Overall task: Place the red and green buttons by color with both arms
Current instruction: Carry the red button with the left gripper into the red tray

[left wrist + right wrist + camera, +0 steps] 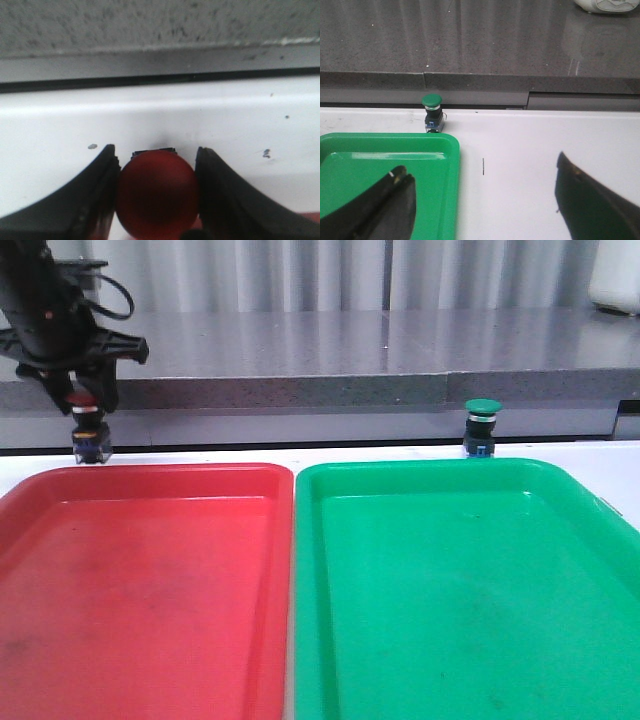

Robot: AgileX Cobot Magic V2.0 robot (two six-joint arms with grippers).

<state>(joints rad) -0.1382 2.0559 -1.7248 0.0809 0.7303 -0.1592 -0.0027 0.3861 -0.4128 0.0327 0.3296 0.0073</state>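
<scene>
My left gripper [84, 405] is shut on the red button [86, 427], which hangs just above the white table behind the red tray [140, 580]. In the left wrist view the dark red cap [157, 194] fills the gap between the two black fingers [102, 195]. The green button [481, 427] stands upright on the table behind the green tray [460, 590]; it also shows in the right wrist view [433, 112]. My right gripper [482, 172] is open and empty, facing the white table just right of the green tray, well short of the green button. The right arm is out of the front view.
The red and green trays lie side by side. A grey speckled ledge [350, 360] runs behind the table. A white object [615, 280] stands at the far right on the ledge. A short dark mark [483, 166] is on the white table.
</scene>
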